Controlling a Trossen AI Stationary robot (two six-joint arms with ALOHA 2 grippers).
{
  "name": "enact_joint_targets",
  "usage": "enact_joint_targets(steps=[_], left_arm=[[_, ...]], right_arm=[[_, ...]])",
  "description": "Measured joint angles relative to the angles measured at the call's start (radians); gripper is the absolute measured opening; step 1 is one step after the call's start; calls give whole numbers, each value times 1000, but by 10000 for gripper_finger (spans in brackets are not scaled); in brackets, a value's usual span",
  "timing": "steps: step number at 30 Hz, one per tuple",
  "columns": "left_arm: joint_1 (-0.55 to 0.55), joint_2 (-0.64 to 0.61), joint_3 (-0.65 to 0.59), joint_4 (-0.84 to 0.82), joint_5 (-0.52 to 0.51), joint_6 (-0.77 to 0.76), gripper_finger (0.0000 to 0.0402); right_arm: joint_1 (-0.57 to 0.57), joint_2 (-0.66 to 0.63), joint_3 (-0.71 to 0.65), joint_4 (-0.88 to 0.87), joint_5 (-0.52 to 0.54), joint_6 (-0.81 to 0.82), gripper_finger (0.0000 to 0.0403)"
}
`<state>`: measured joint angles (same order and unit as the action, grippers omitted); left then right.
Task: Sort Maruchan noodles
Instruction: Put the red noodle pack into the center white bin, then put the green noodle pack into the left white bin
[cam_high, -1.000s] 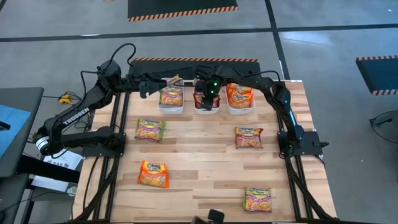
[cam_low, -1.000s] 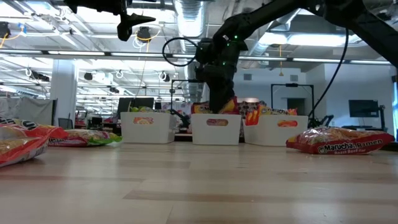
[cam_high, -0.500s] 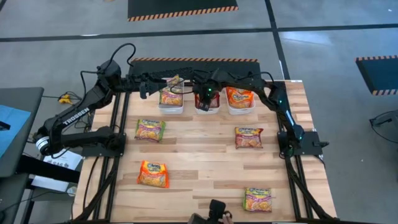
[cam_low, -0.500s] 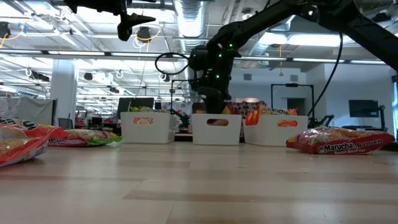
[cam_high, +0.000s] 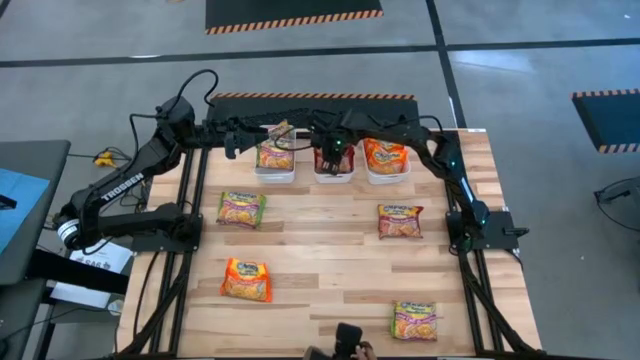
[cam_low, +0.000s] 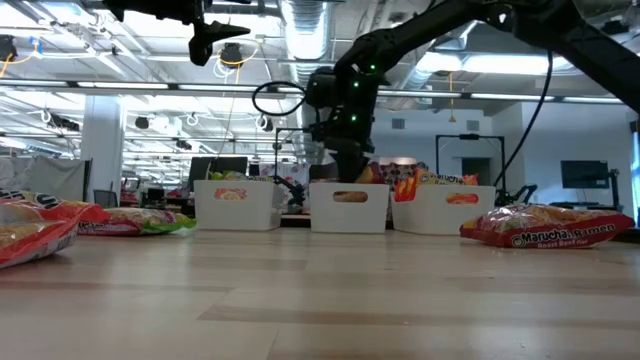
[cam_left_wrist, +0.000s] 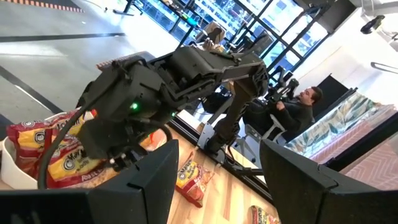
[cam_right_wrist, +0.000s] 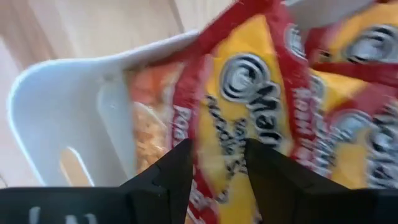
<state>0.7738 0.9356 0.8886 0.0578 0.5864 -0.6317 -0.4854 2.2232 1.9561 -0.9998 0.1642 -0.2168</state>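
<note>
1. Wooden plank bench (cam_high: 330, 270) carries three white plastic bins in a row along its far edge: a left bin (cam_high: 275, 160), a middle bin (cam_high: 333, 172) and a right bin (cam_high: 387, 165), each with glossy ramen packets inside.
2. Right end effector (cam_high: 333, 152) hangs over the middle bin, fingers pointing down into it.
3. Its wrist view shows the two dark fingers (cam_right_wrist: 163, 177) parted, with a red-trimmed yellow ramen packet (cam_right_wrist: 249, 124) lying directly beyond the fingertips inside the bin's white wall (cam_right_wrist: 56, 112); the packet sits between and past the fingers, and no clamp on it shows.
4. Left end effector (cam_high: 238, 140) hovers beside the left bin at the bench's far edge, fingers half open and holding nothing.
5. Four flat packets lie loose on the bench, well apart from both arms: a green-trimmed packet (cam_high: 241, 208), an orange packet (cam_high: 246, 279), a maroon-trimmed packet (cam_high: 400, 220) and a pink-trimmed packet (cam_high: 415, 320) near the front right corner.
</note>
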Motion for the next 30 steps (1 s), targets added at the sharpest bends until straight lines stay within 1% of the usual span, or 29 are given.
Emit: enact_joint_targets(steps=[9,14,17,21,24,26,30], left_arm=[[0,0,0,0,0,-6,210],[0,0,0,0,0,-7,210],[0,0,0,0,0,-8,210],[0,0,0,6,3,-60,210],[3,-6,0,18,8,-88,210],[10,-14,0,18,10,-87,210],[13,-13,0,1,-6,-83,210]], right_arm=[[33,-3,67,-117,0,54,196],[54,-4,137,-209,-1,85,198],[56,-4,193,-248,-8,94,197],[50,-4,305,-311,-15,73,196],[36,-4,400,-330,-82,52,196],[24,-43,377,-284,-147,51,196],[2,-117,370,-277,-271,65,196]])
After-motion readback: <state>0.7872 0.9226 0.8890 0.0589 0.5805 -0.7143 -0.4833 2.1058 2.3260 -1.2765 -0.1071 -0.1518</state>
